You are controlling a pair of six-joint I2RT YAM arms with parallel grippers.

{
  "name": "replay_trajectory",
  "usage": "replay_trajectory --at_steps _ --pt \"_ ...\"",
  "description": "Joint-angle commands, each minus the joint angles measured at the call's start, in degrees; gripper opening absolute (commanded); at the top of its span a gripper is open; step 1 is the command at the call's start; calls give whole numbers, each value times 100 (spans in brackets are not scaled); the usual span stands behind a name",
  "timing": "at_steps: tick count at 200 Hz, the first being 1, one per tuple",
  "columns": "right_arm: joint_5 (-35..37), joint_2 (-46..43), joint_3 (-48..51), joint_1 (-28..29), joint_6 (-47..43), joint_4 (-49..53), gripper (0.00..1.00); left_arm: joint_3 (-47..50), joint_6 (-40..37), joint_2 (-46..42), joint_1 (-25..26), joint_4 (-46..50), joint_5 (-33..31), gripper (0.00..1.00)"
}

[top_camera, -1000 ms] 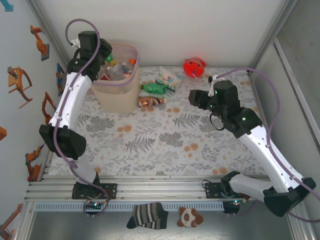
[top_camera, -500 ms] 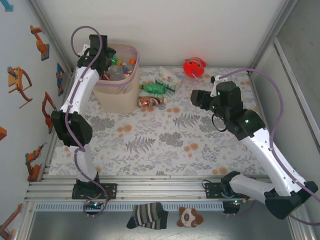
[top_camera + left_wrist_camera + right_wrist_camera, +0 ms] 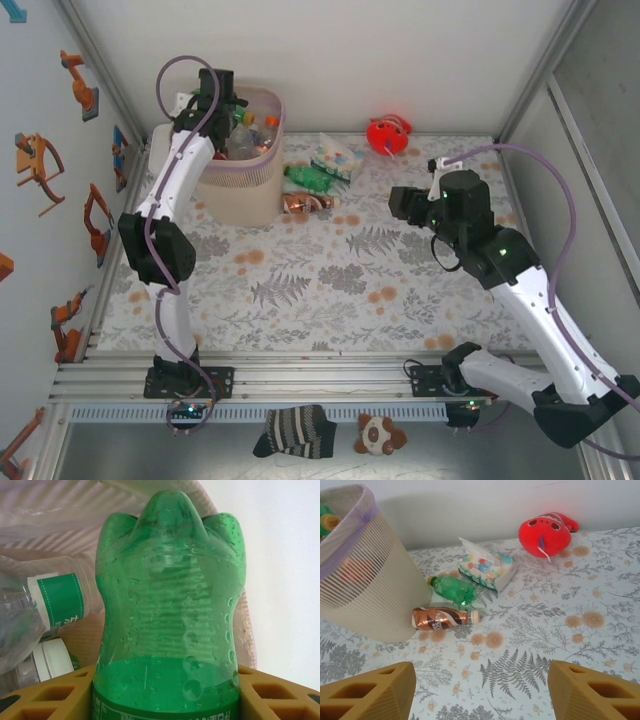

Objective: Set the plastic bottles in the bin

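left gripper [image 3: 165, 695]: I read it as clamped on the held green bottle [image 3: 167, 605]. The yellow fingers [image 3: 45, 700] press both sides of its body, and the jaws stand apart at bottle width.
held green bottle vs left gripper: it sits between the fingers, with its lobed base pointing away from the wrist camera.
bin [image 3: 245, 195] vs left gripper: the bin is directly beneath it. From the top view the gripper hangs over the far-left part of the bin's mouth.
bin contents: below and left of the fingers I see a clear bottle [image 3: 55, 600] with a green-and-white label, lying inside the ribbed wall. From above, more bottles are piled in there.
held green bottle, look: translucent green, droplets on the wall, ribbed midsection, label edge right at the finger line.
right gripper [image 3: 482, 695]: wide open with nothing between the fingers. It hovers over the floral table [image 3: 545, 645] and touches nothing.
green bottle on the table [image 3: 452, 589]: ahead and left of the right gripper, on its side near the bin wall, yellowish cap toward the bin.
brown bottle [image 3: 442, 617]: nearer the right gripper than the green one, on its side. Its base is right at the bin wall, but I can't tell whether it touches. The pale cap points right.
packet [image 3: 485, 566]: just beyond the green bottle on the table.
red toy [image 3: 545, 532]: far ahead and to the right, by the back wall.
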State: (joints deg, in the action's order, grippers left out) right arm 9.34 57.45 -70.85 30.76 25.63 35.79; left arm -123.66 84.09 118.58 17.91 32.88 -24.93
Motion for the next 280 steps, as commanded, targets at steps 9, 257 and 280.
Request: replay_trajectory --at_steps 9,257,280 --pt "216 -188 107 -35 -92 131 70 -150 415 182 233 -39 -192 66" --pt "-225 223 -92 -35 71 -164 69 233 -3697 -398 -767 -1621 3584 24" --pt "-191 197 -105 -35 65 -116 69 -445 -3863 60 -789 -946 3690 16"
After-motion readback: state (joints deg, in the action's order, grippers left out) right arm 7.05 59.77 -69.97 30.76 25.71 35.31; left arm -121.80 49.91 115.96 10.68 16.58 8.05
